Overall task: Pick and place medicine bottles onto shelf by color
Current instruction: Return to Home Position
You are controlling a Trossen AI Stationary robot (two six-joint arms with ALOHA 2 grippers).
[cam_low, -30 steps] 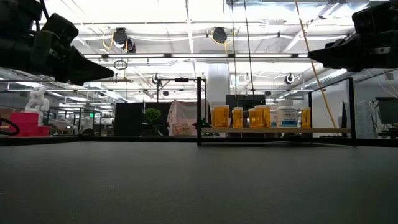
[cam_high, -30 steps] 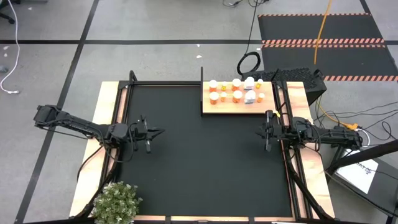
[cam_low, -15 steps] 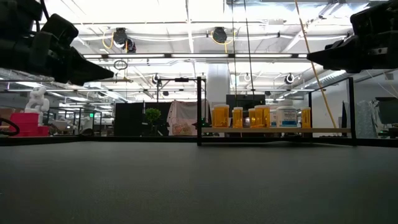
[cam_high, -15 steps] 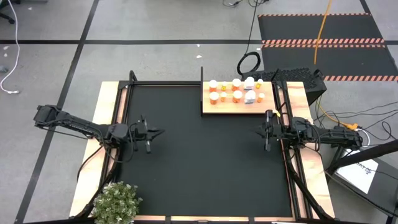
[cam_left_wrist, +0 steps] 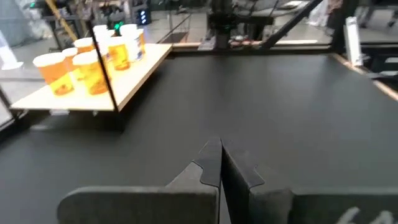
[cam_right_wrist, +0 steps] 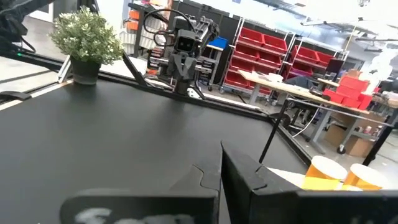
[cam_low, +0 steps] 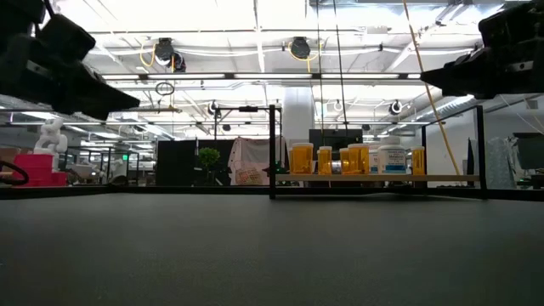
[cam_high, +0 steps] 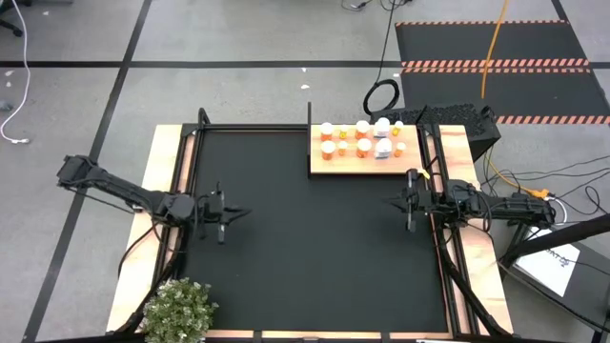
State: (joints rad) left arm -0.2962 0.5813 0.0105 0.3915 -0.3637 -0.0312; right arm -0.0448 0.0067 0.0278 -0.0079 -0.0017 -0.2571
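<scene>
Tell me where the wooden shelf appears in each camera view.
High view: the shelf lies above and right of centre.
Low view: a thin board right of centre.
Left wrist view: upper left.
Right wrist view: lower right corner only.
Shared landmark: the orange medicine bottles standing on it.

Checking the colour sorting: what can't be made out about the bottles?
High view: bottles too small; labels unreadable.
Low view: shelf seen edge-on, front bottles hide the rear ones.
Right wrist view: two bottles partly hidden by the gripper finger.
Left wrist view: far bottles blurred, a post crosses them.
</scene>
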